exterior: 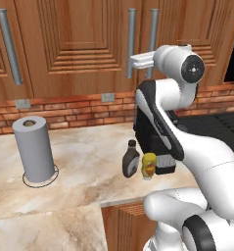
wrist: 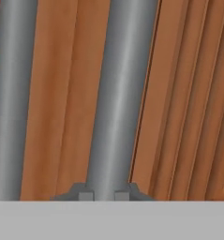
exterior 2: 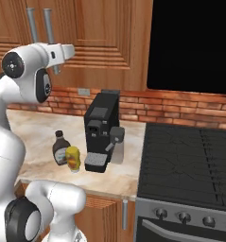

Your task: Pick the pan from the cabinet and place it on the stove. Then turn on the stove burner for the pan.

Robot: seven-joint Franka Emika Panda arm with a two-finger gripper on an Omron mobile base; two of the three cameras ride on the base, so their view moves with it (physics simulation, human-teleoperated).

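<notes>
— Gripping the grey bar handle [wrist: 114,103] of the cabinet [exterior: 84,44]: hand [wrist: 100,196] closed around it, fingertips [wrist: 85,195] either side.

— Progress?

— Barely started, judging by closed doors. Pan somewhere behind them presumably, hidden from sight. Left to do: pulling the door open, fetching the pan, setting it on the stove [exterior 2: 190,165], turning a knob [exterior 2: 183,217].

— Cabinet's look?

— Reddish-brown raised panels, twin vertical grey bars side by side. Black grated cooktop with a grey metal object at its right edge. Coffee machine [exterior 2: 101,132], syrup bottle [exterior 2: 61,148], mustard [exterior 2: 73,159] standing on the marble surface [exterior: 84,162].
</notes>
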